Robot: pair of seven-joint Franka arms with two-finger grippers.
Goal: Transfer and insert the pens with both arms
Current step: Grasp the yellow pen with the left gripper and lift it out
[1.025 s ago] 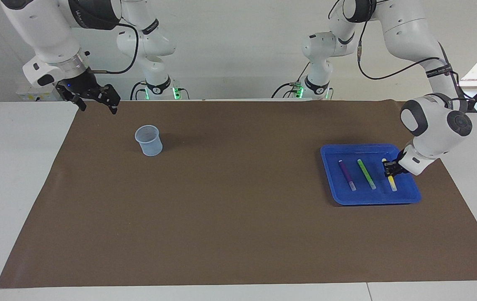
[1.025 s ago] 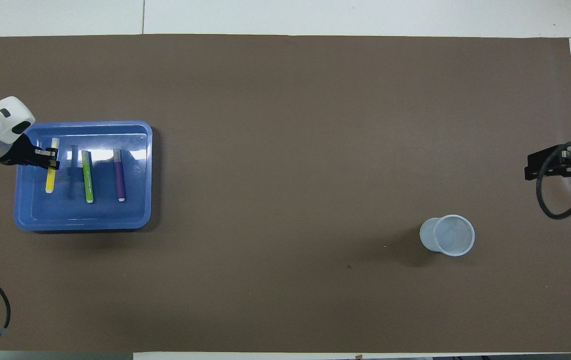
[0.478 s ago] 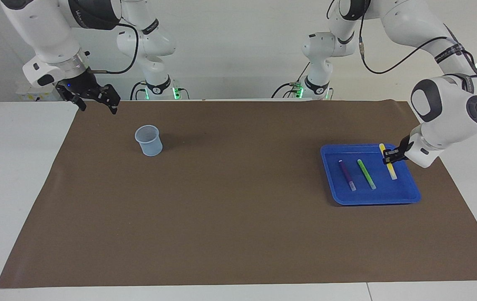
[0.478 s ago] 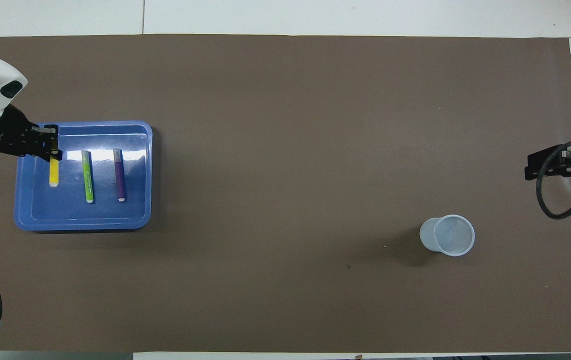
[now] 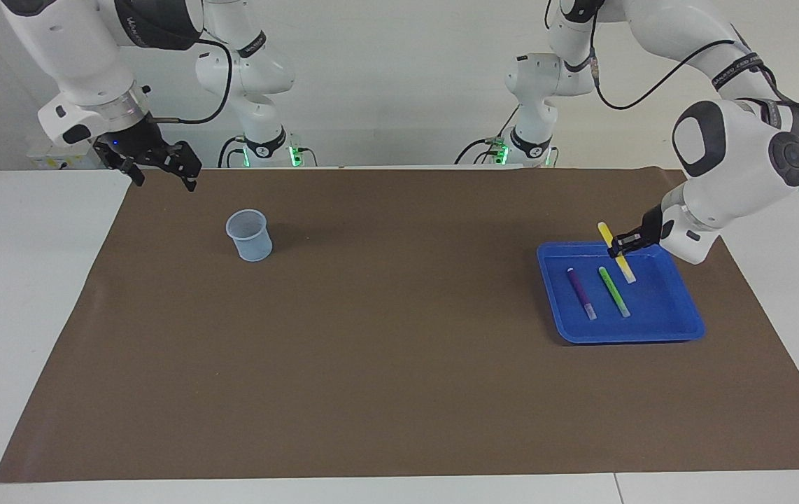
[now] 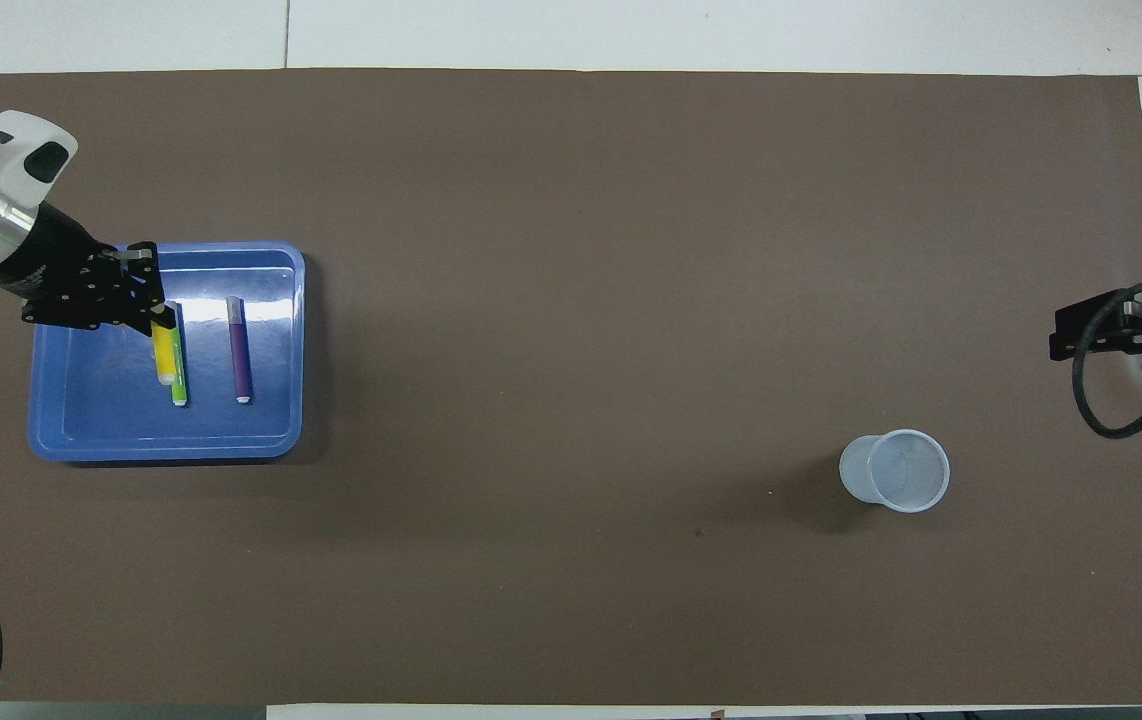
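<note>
Transfer step: left gripper (image 5: 622,243), clamped on the yellow pen (image 5: 616,252) above the tray (image 5: 679,329), next presents it to the waiting right gripper (image 5: 161,164), whose fingers stand apart.

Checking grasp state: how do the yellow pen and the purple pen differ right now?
The yellow pen is held by the left gripper, lifted over the blue tray; the purple pen lies flat in the tray, untouched. The yellow pen tilts, pale cap end down; the purple pen lies level. Both are slim markers with pale end caps.
</note>
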